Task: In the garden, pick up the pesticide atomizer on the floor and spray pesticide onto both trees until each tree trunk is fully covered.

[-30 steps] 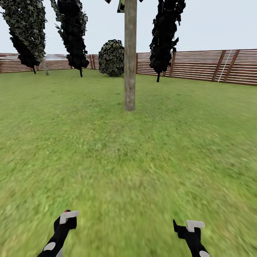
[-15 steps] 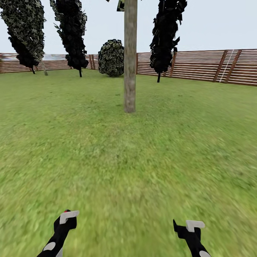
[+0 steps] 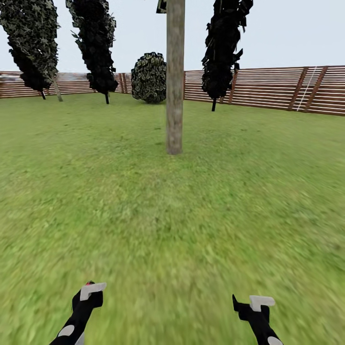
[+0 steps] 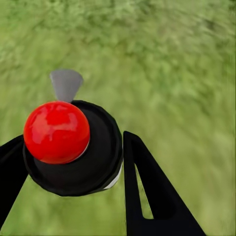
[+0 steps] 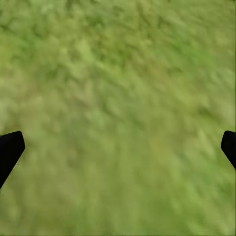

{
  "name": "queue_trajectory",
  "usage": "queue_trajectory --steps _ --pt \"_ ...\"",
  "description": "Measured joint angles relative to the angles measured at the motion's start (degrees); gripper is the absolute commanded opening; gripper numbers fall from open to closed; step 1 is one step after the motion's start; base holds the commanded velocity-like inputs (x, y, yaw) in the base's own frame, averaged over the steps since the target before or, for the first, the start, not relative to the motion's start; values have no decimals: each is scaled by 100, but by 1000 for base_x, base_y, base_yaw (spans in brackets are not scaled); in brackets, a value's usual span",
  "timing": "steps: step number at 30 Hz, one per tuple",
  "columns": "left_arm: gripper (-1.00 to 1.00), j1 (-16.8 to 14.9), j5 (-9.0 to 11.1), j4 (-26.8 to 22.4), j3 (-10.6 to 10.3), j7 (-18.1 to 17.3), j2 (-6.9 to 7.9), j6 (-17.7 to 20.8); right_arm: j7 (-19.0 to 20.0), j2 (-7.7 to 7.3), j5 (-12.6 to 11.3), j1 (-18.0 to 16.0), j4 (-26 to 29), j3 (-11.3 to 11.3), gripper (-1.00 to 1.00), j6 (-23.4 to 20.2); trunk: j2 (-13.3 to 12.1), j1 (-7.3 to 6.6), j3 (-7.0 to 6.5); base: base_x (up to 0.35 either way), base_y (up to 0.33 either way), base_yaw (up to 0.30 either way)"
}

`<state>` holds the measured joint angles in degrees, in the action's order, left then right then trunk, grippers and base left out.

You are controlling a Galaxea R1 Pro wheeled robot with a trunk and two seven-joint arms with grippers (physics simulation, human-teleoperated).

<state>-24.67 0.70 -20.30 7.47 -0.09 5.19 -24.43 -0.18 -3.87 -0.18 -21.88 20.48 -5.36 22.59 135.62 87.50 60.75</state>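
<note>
The robot is out on the lawn (image 3: 172, 230) of the garden with the pesticide atomizer (image 4: 73, 147) already in its left gripper (image 4: 73, 162). In the left wrist view the black fingers (image 4: 147, 191) sit on both sides of the round black bottle, pinching it. The bottle has a red ball on top and a grey nozzle. In the head view a bit of the bottle's red top peeks out by the left gripper, low down over the near edge of the lawn.

The right gripper (image 5: 118, 142) holds nothing. Its jaws are spread wide, with only grass between them.

So the picking up looks done. The step in hand seems to be getting to the first tree trunk (image 3: 175, 81). It stands straight ahead, well apart from the robot, near the middle of the lawn. No pale specks show on its bark. Next the robot likely needs to roll close, lift the nozzle and aim it at the trunk.

Nothing lies on the grass in between. Three thin dark trees (image 3: 98, 45) and a round bush (image 3: 149, 77) stand far back by the brown slat fence (image 3: 287, 88).
</note>
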Motion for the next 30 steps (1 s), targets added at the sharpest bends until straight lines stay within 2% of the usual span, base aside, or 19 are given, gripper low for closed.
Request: queue_trajectory --steps 30 --pt "-100 3 0 0 -7 0 2 0 5 -6 9 0 0 0 100 0 0 0 0 338 0 0"
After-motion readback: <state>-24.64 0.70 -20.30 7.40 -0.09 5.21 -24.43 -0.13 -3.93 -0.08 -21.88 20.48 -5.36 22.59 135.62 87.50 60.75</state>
